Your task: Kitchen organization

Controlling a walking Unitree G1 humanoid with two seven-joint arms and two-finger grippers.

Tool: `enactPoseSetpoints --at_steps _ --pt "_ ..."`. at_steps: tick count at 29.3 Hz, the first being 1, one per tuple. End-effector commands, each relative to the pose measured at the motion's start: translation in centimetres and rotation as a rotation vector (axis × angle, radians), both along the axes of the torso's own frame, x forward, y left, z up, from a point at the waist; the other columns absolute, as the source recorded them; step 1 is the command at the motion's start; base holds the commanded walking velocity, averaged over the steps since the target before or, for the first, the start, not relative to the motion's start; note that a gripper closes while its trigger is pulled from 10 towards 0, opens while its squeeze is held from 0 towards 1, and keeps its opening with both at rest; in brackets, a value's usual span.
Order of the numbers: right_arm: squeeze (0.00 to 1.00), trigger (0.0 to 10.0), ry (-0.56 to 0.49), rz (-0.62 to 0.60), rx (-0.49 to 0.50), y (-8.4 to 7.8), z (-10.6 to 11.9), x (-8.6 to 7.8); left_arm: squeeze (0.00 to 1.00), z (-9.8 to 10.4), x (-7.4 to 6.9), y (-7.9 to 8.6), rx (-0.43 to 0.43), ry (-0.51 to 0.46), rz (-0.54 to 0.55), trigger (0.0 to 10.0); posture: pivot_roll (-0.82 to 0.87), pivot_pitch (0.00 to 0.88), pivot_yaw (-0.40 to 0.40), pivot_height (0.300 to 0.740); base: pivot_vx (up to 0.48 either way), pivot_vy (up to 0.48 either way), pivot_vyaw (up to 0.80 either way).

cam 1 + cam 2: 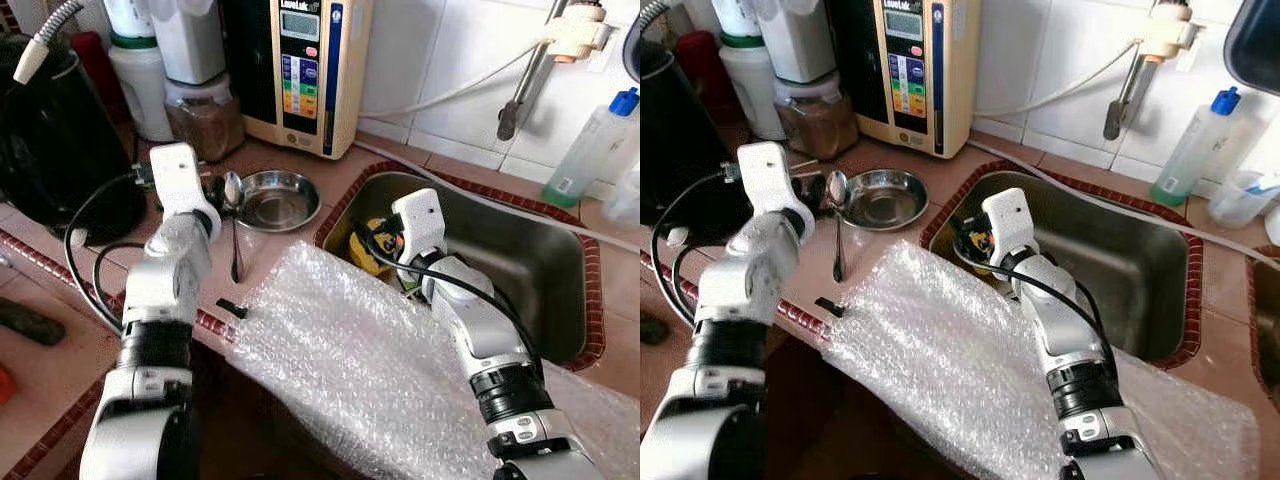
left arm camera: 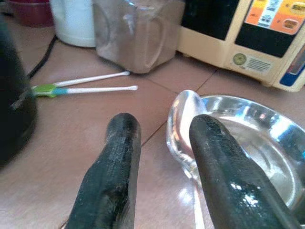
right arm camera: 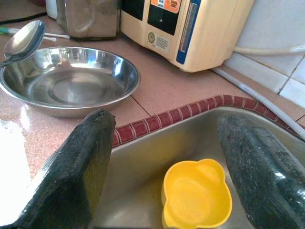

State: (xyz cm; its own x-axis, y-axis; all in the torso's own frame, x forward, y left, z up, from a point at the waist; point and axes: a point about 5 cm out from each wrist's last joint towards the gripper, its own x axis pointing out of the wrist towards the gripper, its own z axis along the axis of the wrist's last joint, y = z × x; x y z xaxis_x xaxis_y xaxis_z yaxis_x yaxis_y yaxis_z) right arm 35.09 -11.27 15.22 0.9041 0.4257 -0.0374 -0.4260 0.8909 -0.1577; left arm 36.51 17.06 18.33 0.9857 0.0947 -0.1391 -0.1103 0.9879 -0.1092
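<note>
Bubble wrap (image 1: 370,350) drapes the near counter edge, beyond which the right gripper (image 3: 176,157), spread wide, hovers over a light, rigid yellow cup (image 3: 196,196) in the sink (image 1: 530,260), best pinched at its rim, while the left gripper (image 2: 164,157), parted, nears a slippery spoon (image 1: 233,200) against a steel bowl (image 1: 275,200).

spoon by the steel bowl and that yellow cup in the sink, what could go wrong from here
The spoon leans on the steel bowl's rim, so the open left gripper closing on it might tip it or nudge the bowl. The yellow cup sits low against the sink wall; the open right gripper may scrape steel before it grips. The bubble wrap overhanging the counter edge could get dragged by the right arm.
</note>
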Motion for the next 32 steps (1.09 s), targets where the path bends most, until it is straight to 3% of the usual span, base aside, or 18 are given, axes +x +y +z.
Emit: enactPoseSetpoints --at_steps 1,8,20,25,26,27,28,32 --pt "0.0 10.0 -0.009 0.009 -0.007 0.0 0.2 0.0 1.0 0.7 -0.7 -0.3 0.006 -0.011 -0.002 10.0 0.15 0.0 -0.012 0.74 0.0 0.0 0.0" --pt "0.0 10.0 -0.001 0.01 -0.011 0.0 -0.1 -0.2 1.0 -0.6 -2.4 -0.6 -0.022 0.049 0.001 10.0 0.15 0.0 -0.013 0.74 0.0 0.0 0.0" --pt "0.0 10.0 -0.007 0.013 -0.017 0.1 0.0 -0.1 1.0 -1.8 -3.1 -1.7 -0.043 0.124 -0.054 10.0 0.14 0.0 -0.006 0.74 0.0 0.0 0.0" --pt "0.0 10.0 -0.009 0.01 -0.019 0.0 0.0 -0.2 1.0 -1.9 -3.1 -2.2 -0.008 0.136 -0.098 10.0 0.13 0.0 -0.005 0.74 0.0 0.0 0.0" --pt "0.0 10.0 -0.008 0.009 -0.02 -0.1 0.0 -0.2 0.85 -2.0 -3.2 -2.3 0.009 0.151 -0.109 10.0 0.13 0.0 -0.005 0.74 0.0 0.0 0.0" --pt "0.0 10.0 -0.008 0.008 -0.02 -0.1 0.0 -0.2 0.51 -2.0 -3.2 -2.4 0.011 0.159 -0.114 10.0 0.13 0.0 -0.005 0.74 0.0 0.0 0.0" --pt "0.0 10.0 -0.008 0.008 -0.02 -0.1 0.0 -0.2 0.0 -2.1 -3.2 -2.6 0.016 0.166 -0.124 10.0 0.13 0.0 -0.005 0.74 0.0 0.0 0.0" --pt "0.0 10.0 -0.008 0.009 -0.021 -0.2 0.0 -0.2 0.0 -2.9 -3.4 -3.1 0.025 0.207 -0.161 10.0 0.13 0.0 -0.003 0.74 0.0 0.0 0.0"
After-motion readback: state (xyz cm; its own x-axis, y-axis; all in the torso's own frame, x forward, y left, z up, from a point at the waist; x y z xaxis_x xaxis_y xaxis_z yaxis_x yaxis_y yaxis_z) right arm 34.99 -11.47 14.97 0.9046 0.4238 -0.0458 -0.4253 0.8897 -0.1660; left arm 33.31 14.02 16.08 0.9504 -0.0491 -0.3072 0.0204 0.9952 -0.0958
